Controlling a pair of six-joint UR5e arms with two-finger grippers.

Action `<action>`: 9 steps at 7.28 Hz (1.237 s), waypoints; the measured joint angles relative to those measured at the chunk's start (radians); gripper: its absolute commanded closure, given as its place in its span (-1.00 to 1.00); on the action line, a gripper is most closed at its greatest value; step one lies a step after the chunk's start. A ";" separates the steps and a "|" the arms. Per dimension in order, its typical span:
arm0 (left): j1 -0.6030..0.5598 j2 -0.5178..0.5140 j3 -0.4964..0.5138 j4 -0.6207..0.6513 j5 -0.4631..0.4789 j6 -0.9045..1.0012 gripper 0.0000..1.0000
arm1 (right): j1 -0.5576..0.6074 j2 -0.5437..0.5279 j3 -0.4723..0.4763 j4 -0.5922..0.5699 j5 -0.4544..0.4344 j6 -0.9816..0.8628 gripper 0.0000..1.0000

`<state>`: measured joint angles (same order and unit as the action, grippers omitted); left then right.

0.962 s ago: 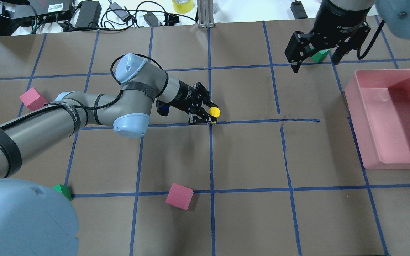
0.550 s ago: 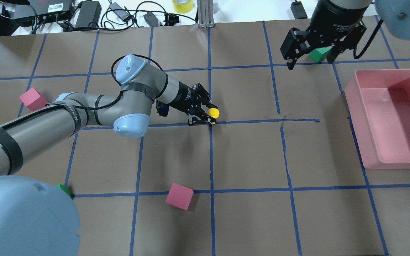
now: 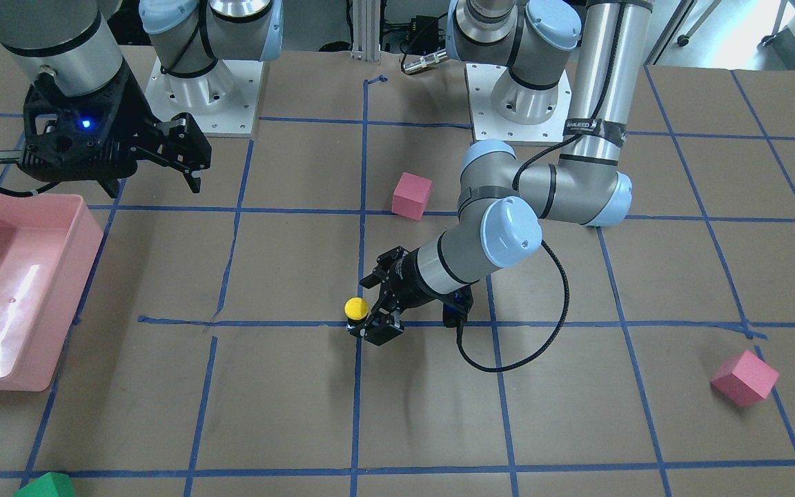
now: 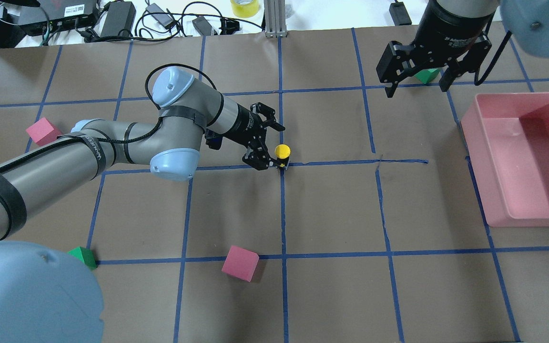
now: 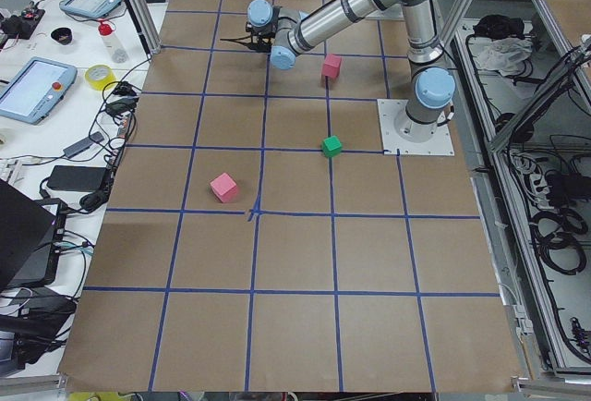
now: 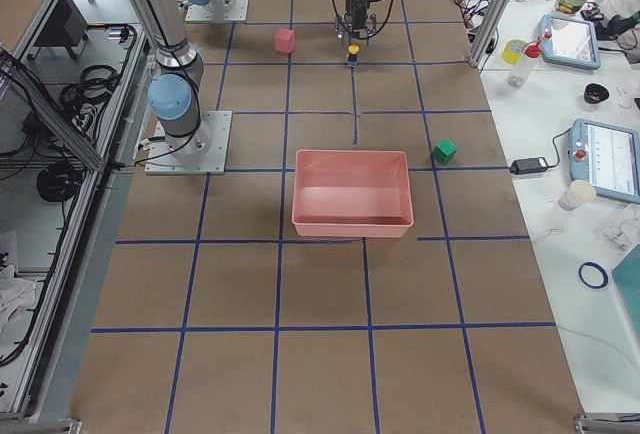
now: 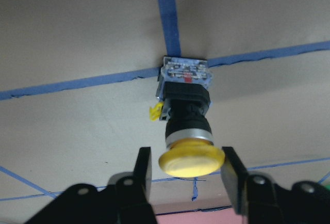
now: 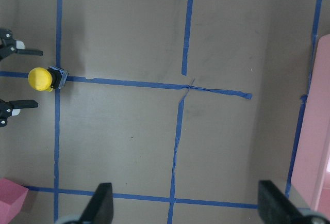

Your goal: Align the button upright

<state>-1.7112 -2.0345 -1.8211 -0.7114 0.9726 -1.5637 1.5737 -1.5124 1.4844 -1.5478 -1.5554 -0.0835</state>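
Observation:
The button (image 4: 282, 152) has a yellow cap, a black body and a silvery-blue base. It stands upright, cap up, on a blue tape crossing near the table's middle, and also shows in the front view (image 3: 355, 308). My left gripper (image 4: 269, 145) is open, with a finger on each side of the button, apart from it. In the left wrist view the fingers (image 7: 142, 166) flank the yellow cap (image 7: 191, 161) with a gap on the left side only. My right gripper (image 4: 417, 88) is open and empty, high over the far right, and looks down on the button (image 8: 42, 78).
A pink bin (image 4: 473, 157) stands at the right edge. A green cube (image 4: 428, 75) lies under the right gripper. Pink cubes lie at the front middle (image 4: 240, 263) and far left (image 4: 42, 132). Another green cube (image 4: 83, 256) lies front left. Cables lie beyond the far edge.
The left gripper has opened, let go of the button and drawn back a little. The button stays standing on the tape crossing. The right gripper has shifted slightly.

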 measured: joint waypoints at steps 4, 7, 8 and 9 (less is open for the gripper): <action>-0.001 0.100 0.072 -0.079 0.205 0.374 -1.00 | -0.001 0.000 0.005 0.000 -0.019 -0.001 -1.00; 0.008 0.185 0.172 -0.337 0.392 0.893 -1.00 | -0.001 0.001 0.005 0.000 -0.024 -0.002 -1.00; 0.030 0.216 0.226 -0.462 0.429 1.026 -1.00 | -0.001 0.001 0.006 0.000 -0.025 -0.002 -1.00; 0.058 0.250 0.269 -0.573 0.449 1.149 -1.00 | -0.001 0.001 0.006 0.000 -0.026 -0.002 -1.00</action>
<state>-1.6532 -1.7842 -1.5518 -1.2841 1.4219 -0.4152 1.5723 -1.5110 1.4907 -1.5478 -1.5810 -0.0859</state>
